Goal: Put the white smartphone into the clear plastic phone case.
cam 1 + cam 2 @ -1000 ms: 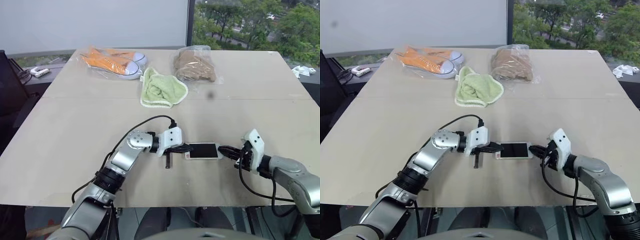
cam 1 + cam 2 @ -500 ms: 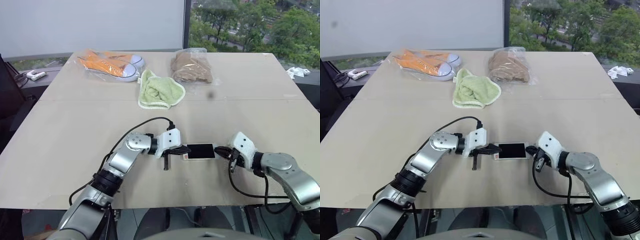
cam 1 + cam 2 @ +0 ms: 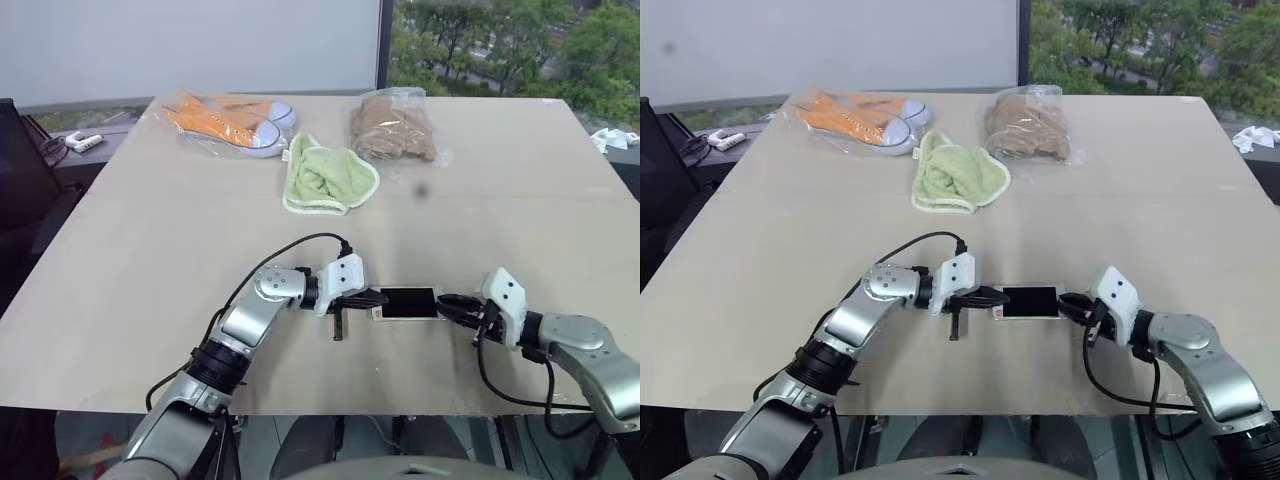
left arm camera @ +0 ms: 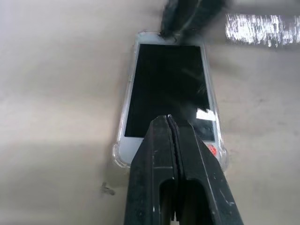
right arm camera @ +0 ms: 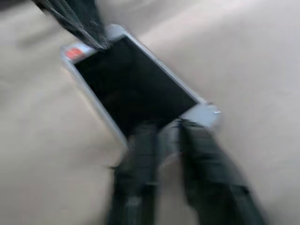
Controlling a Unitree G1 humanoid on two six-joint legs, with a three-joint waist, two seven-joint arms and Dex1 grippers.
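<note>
The right claw (image 5: 164, 136) has parted its fingers at the white smartphone (image 4: 168, 89), black screen up inside the clear plastic phone case (image 4: 123, 157). The left claw (image 4: 169, 123) is together at its orange-marked end, desk (image 3: 150, 260) at 6 o'clock.

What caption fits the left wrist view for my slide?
Shut left gripper over the orange-marked end of the phone, which lies in its clear case on the table.

Glossy black-glass white smartphone (image 4: 166, 89) lies on a matt table (image 3: 150, 260).
</note>
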